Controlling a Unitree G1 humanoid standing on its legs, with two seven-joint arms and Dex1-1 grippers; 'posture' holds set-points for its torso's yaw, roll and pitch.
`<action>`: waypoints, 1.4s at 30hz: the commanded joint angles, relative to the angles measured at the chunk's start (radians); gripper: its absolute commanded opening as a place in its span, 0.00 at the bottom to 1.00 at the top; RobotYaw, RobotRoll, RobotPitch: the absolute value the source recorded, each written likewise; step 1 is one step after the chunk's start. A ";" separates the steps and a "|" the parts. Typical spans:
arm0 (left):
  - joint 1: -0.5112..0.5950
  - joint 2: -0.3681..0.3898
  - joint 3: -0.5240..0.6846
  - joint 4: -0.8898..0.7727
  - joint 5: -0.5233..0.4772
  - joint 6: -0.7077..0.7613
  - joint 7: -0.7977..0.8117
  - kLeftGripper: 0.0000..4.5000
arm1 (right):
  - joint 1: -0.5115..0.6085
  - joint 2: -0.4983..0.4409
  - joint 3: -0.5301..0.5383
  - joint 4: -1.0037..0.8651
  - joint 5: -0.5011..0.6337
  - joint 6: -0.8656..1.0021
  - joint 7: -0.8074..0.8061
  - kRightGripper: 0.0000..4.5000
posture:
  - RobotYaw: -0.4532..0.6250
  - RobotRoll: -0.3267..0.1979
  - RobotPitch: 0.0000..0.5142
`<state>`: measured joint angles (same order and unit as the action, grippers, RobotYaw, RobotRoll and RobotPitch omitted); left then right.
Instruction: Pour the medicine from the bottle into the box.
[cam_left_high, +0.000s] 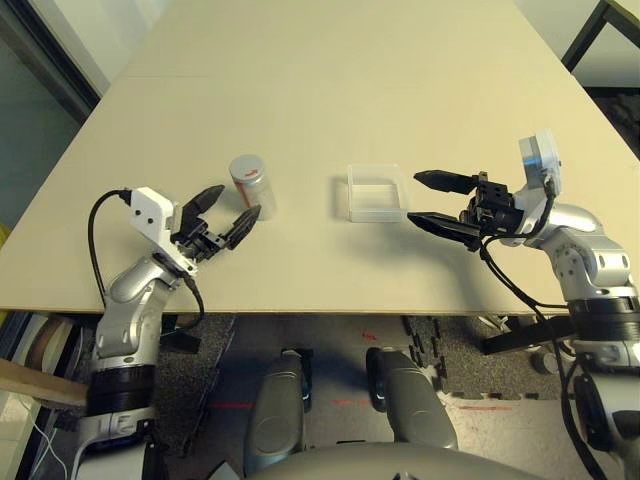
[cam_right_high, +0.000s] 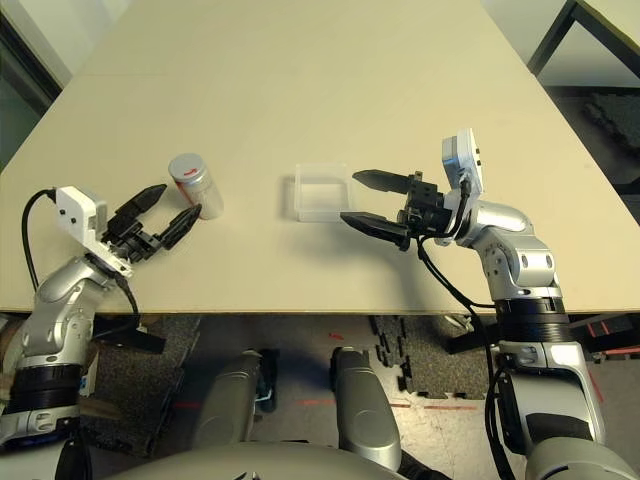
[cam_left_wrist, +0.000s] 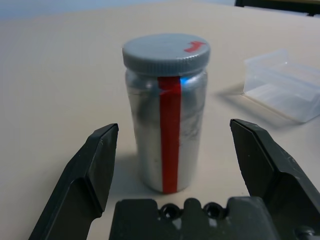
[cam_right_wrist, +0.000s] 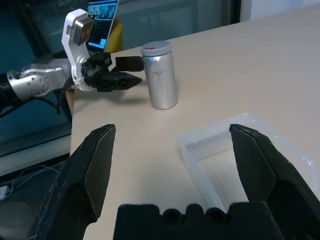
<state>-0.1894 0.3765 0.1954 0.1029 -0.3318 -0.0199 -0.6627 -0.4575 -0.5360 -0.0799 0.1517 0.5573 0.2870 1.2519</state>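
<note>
The silver bottle (cam_left_high: 250, 183) stands upright on the table at the left, with a red stripe down its side and a grey cap (cam_left_wrist: 166, 52) on top. The medicine is hidden. My left gripper (cam_left_high: 235, 202) is open just in front of the bottle, its fingers (cam_left_wrist: 95, 165) apart on either side and not touching it. The clear plastic box (cam_left_high: 376, 192) lies near the table's middle. My right gripper (cam_left_high: 415, 198) is open just right of the box, pointing at it, with nothing between its fingers (cam_right_wrist: 97, 165).
The beige table (cam_left_high: 320, 80) stretches far back beyond both objects. Its front edge (cam_left_high: 300, 312) runs just below the grippers. A black cable (cam_left_high: 95, 240) loops from the left wrist. Dark furniture (cam_left_high: 600, 40) stands past the table's far right corner.
</note>
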 joint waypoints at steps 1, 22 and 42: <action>-0.019 -0.019 -0.014 0.049 0.040 -0.055 0.038 1.00 | 0.011 0.004 0.007 -0.011 -0.009 -0.007 -0.007 1.00 | 0.38 0.62 0.34; -0.166 -0.087 -0.044 0.259 0.074 -0.157 0.061 1.00 | 0.026 0.005 0.009 -0.040 -0.012 -0.008 -0.039 1.00 | 0.34 0.62 0.34; -0.276 -0.108 -0.063 0.406 0.074 -0.205 0.053 0.80 | 0.044 0.007 0.010 -0.060 -0.017 -0.011 -0.058 1.00 | 0.31 0.62 0.35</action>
<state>-0.4626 0.2732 0.1414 0.4869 -0.2687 -0.2161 -0.6051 -0.4225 -0.5301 -0.0782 0.1168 0.5461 0.2840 1.1983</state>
